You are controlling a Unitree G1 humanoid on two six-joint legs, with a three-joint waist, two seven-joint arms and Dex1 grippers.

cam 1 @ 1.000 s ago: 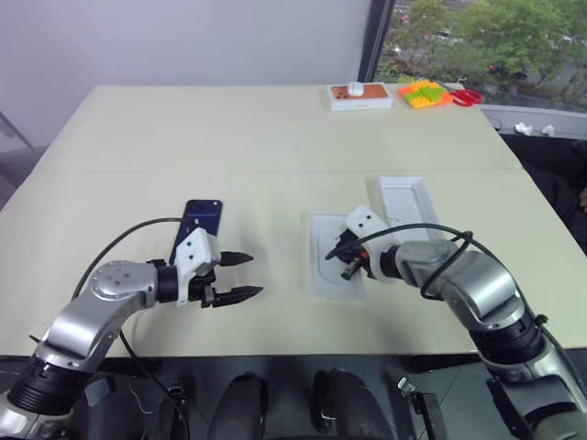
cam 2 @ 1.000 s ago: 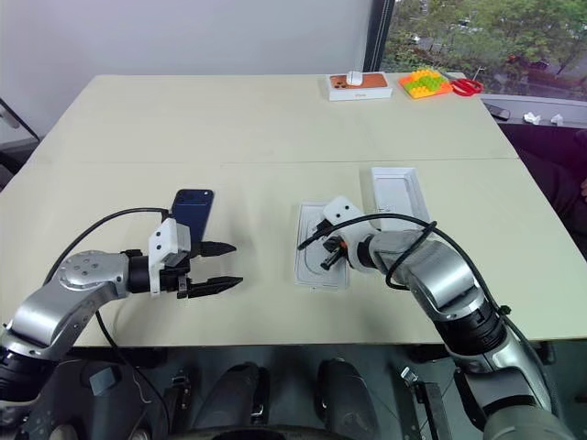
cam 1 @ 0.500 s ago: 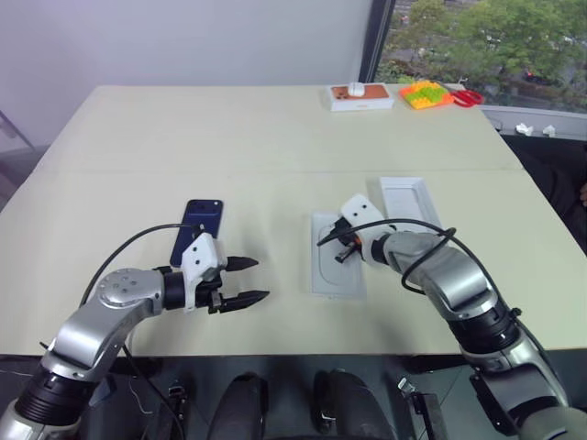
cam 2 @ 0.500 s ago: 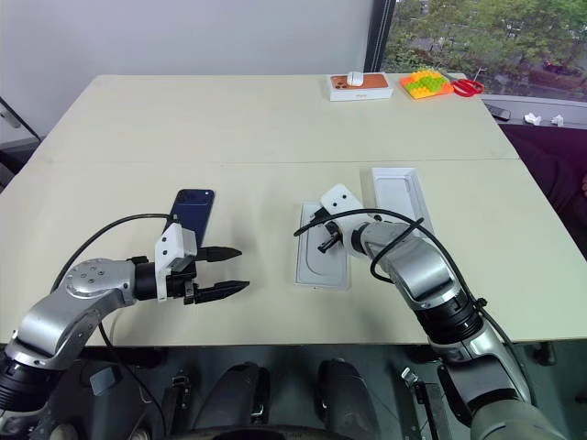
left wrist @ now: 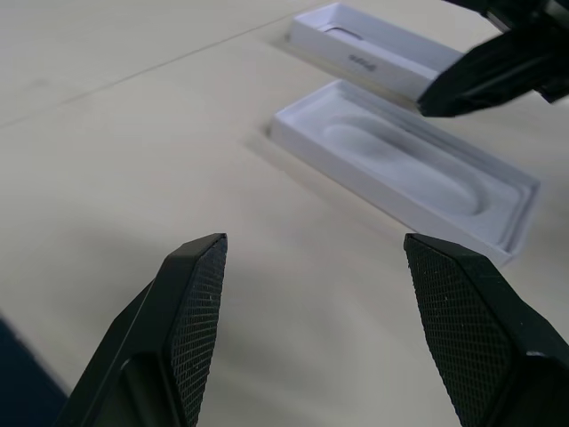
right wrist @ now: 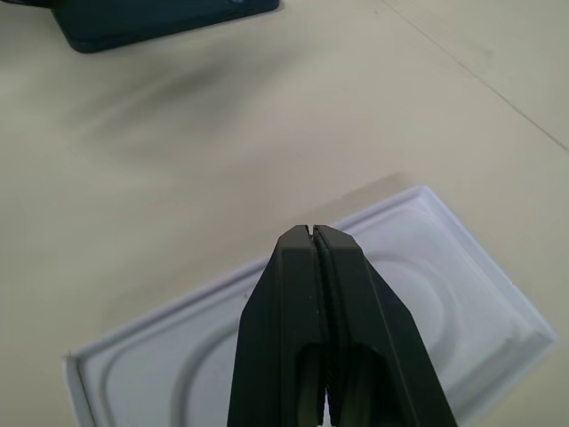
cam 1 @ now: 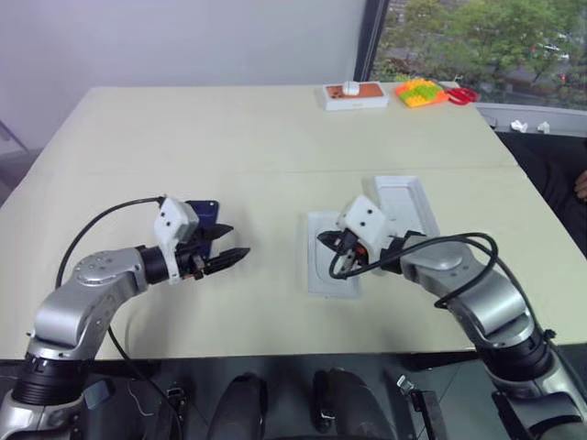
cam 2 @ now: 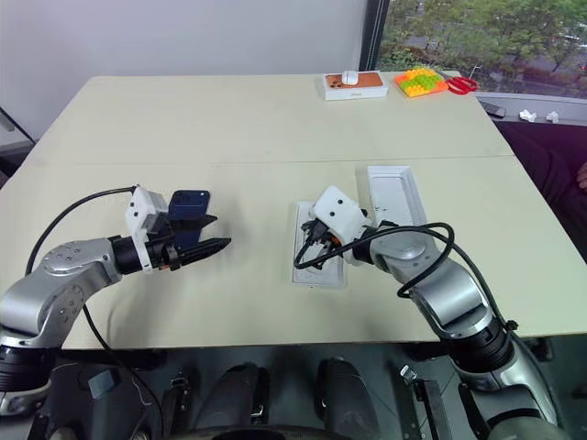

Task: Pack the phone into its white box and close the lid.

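Lying flat on the table, left of centre in the head views, the phone sits half hidden behind the left gripper, whose two black fingers stand apart with nothing between them; that spread and its nearness suggest it is placed ready to take the phone. In the middle of the frame rests a shallow white tray with an oval recess, and just to its right and a little higher lies the white box's lid, open side up, so either is free to receive something. Print can be made out on the lid's side. The right gripper hangs over the tray with its fingers pressed together and empty, as the right wrist view confirms with the tips meeting above the recess; it seems poised to steady or shift that tray. At the upper right of the frame, well apart, sit a small orange-topped box and a bright toy.
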